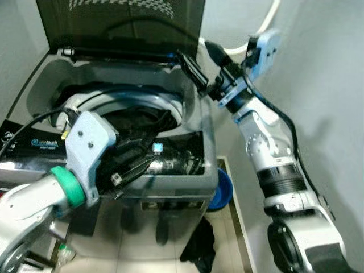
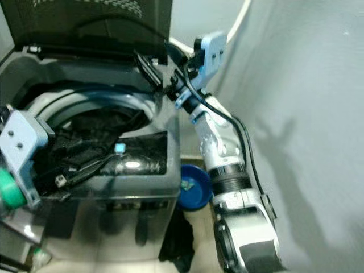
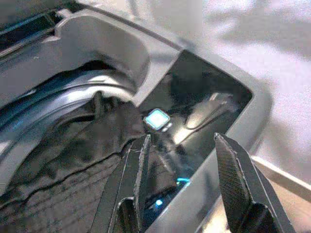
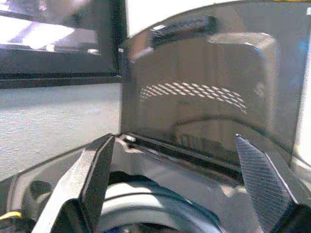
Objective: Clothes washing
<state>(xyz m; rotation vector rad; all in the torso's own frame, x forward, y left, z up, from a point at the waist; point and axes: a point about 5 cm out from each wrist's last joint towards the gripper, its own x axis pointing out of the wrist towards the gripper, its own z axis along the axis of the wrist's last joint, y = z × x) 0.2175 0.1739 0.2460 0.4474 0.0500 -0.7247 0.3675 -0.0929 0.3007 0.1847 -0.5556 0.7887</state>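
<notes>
Head stereo pair looks forward and down from above front of washer (image 1: 153,187); both eyes share open tub (image 1: 122,105), raised lid (image 1: 122,25), glossy panel (image 2: 136,156), blue bowl (image 2: 192,185) on floor; right eye offset, scene sits further left. Left wrist view close over panel (image 3: 204,104) and dark clothes (image 3: 73,160), along own fingers (image 3: 238,179). Right wrist view near tub rim, faces lid (image 4: 204,82) underside across tub, fingers (image 4: 95,174) framing.

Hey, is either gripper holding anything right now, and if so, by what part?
Nothing is held. The left gripper hangs open over the washing machine's control panel; the right gripper is open near the raised lid.
</notes>
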